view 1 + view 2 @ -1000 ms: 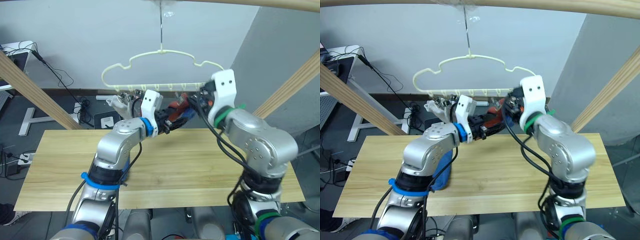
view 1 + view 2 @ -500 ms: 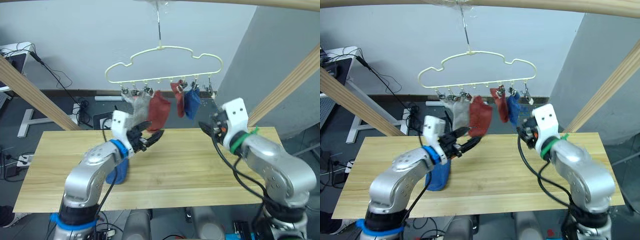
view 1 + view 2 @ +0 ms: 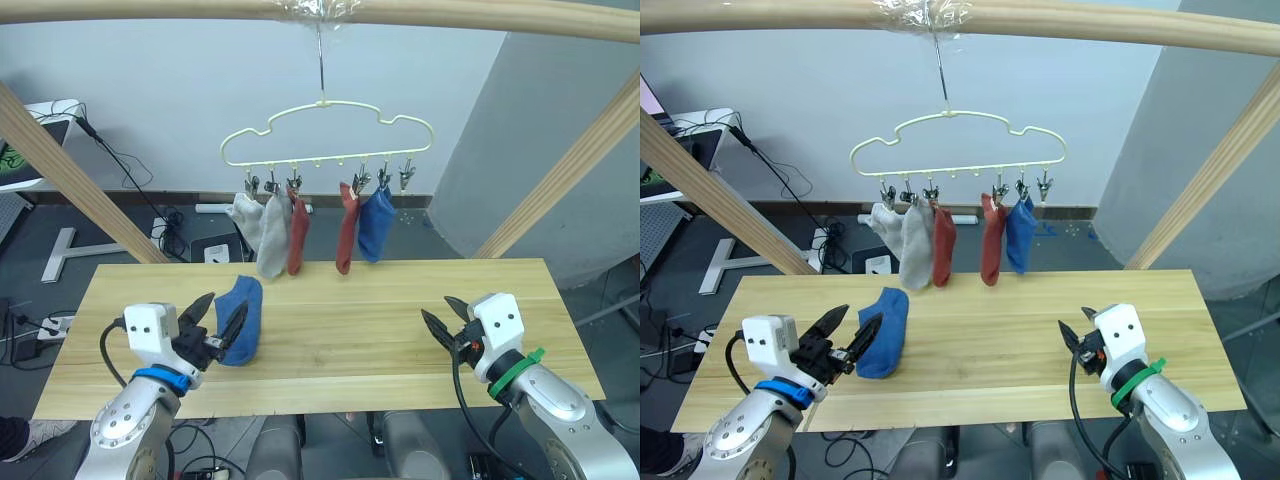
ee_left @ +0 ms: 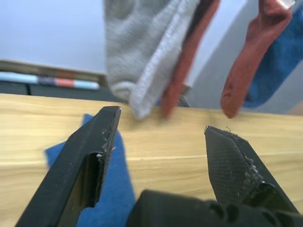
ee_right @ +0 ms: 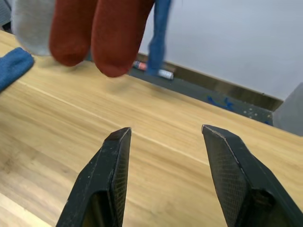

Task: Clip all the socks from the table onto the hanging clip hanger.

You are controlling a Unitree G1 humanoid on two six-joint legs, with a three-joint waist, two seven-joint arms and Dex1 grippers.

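Observation:
The pale yellow clip hanger (image 3: 325, 132) hangs by its hook from the beam above the table's far edge. Five socks hang from its clips: two grey socks (image 3: 262, 226), a rust-red sock (image 3: 298, 236), a second rust-red sock (image 3: 346, 238) and a blue sock (image 3: 376, 225). One blue sock (image 3: 239, 320) lies on the light wood table (image 3: 350, 335) at the left. My left gripper (image 3: 222, 310) is open and empty just left of that sock, low over the table. My right gripper (image 3: 438, 310) is open and empty over the table's right part.
A thick round wooden beam (image 3: 300, 10) runs overhead. Slanted wooden posts stand at the left (image 3: 70, 170) and right (image 3: 560, 170). Cables and a desk foot (image 3: 60, 245) lie on the floor behind the table.
Both arms have come down from the hanger to low over the table. The red sock they held up now hangs clipped, and the hanger has settled level.

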